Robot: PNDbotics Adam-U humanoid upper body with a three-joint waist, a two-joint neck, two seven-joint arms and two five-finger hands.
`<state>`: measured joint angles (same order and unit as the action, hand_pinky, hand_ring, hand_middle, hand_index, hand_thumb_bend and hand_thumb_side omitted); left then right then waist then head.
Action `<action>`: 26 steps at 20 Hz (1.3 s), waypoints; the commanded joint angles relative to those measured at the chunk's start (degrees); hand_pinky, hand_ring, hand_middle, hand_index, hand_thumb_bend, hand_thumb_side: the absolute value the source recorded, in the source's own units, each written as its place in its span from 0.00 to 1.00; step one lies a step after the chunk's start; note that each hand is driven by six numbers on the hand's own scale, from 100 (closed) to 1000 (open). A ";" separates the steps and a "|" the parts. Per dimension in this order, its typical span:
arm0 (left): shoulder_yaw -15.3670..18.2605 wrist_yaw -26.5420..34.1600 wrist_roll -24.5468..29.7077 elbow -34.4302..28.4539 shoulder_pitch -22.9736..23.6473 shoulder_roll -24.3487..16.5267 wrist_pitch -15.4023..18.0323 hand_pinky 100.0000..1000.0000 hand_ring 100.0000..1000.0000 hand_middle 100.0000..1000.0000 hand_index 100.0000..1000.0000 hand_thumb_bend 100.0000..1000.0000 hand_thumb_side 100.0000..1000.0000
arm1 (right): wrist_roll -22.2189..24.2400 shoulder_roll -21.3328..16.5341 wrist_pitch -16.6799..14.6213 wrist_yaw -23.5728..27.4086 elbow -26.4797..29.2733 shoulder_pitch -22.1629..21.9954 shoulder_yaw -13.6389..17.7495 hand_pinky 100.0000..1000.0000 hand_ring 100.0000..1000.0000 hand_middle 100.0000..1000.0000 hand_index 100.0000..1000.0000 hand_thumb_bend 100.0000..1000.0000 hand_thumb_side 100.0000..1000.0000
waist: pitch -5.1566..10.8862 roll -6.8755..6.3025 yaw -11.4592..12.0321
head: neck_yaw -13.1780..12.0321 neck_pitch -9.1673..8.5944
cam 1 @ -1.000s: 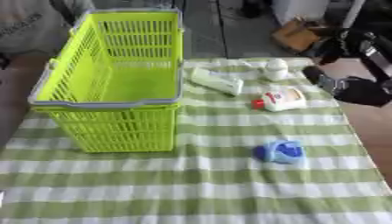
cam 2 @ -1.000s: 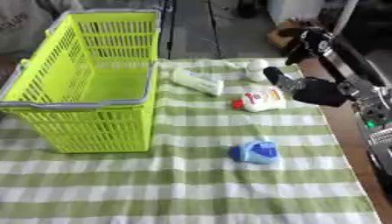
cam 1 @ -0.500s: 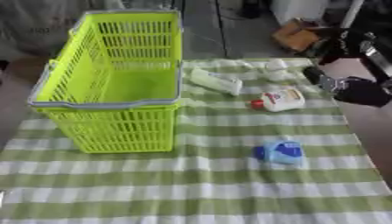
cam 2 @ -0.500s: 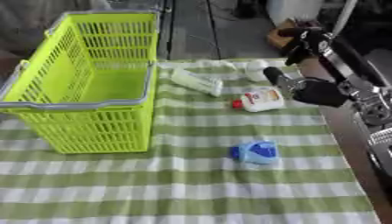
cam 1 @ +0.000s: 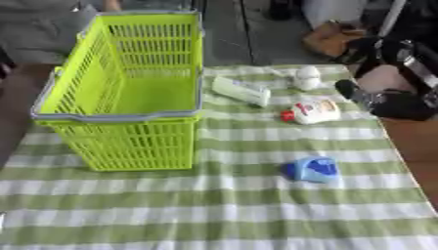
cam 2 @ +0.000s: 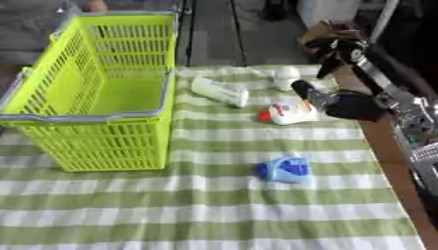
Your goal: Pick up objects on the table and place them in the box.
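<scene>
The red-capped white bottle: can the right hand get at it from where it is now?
Probably yes. The right hand hangs just right of the red-capped white bottle, with nothing between them on the cloth.

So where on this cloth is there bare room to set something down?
The near striped cloth, in front of the basket and the blue object, is bare. It is crowded at the far right: tube, white bottle, red-capped bottle and right robot hand.

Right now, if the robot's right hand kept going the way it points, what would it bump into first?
Probably nothing on the table; the right hand points left, high above it, though depth is hard to judge.
</scene>
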<state>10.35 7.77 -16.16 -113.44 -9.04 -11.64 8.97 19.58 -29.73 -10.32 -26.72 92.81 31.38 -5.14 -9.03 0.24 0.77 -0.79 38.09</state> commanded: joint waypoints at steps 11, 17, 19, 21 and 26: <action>-0.52 -0.18 1.24 -1.16 -0.56 -1.71 -0.45 0.66 0.73 0.76 0.76 0.23 0.88 | 18.79 -1.28 -4.57 -17.61 -12.38 5.77 -4.30 0.78 0.78 0.71 0.82 0.49 0.38 | 0.92 0.15 0.50 | 0.20 0.43; -0.60 -0.23 1.62 -1.16 -0.49 -1.71 -0.57 0.66 0.73 0.76 0.76 0.22 0.88 | 23.59 -0.46 -6.57 -19.10 -18.19 7.56 -5.96 0.81 0.83 0.73 0.84 0.53 0.22 | 1.00 0.14 0.72 | 0.29 0.54; -0.60 -0.24 1.69 -1.16 -0.48 -1.72 -0.58 0.66 0.73 0.76 0.76 0.22 0.88 | 25.07 -0.18 -7.00 -19.52 -19.51 7.88 -6.18 0.82 0.84 0.74 0.85 0.53 0.20 | 1.00 0.13 0.79 | 0.29 0.52; -0.61 -0.24 1.74 -1.16 -0.48 -1.69 -0.60 0.66 0.73 0.76 0.76 0.22 0.88 | 26.26 0.10 -7.28 -19.92 -20.42 8.08 -6.26 0.82 0.84 0.75 0.85 0.53 0.19 | 0.98 0.10 0.82 | 0.33 0.46; -0.65 -0.24 1.86 -1.16 -0.50 -1.68 -0.59 0.66 0.73 0.76 0.76 0.22 0.88 | 27.81 0.36 -8.02 -20.67 -21.52 8.30 -6.78 0.83 0.85 0.75 0.85 0.52 0.20 | 0.95 0.03 0.82 | 0.36 0.38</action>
<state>9.69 7.70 -14.45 -113.44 -9.03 -12.06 8.31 46.23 -28.51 -17.42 -46.90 71.18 38.36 -12.06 -9.00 0.40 1.56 -0.51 38.23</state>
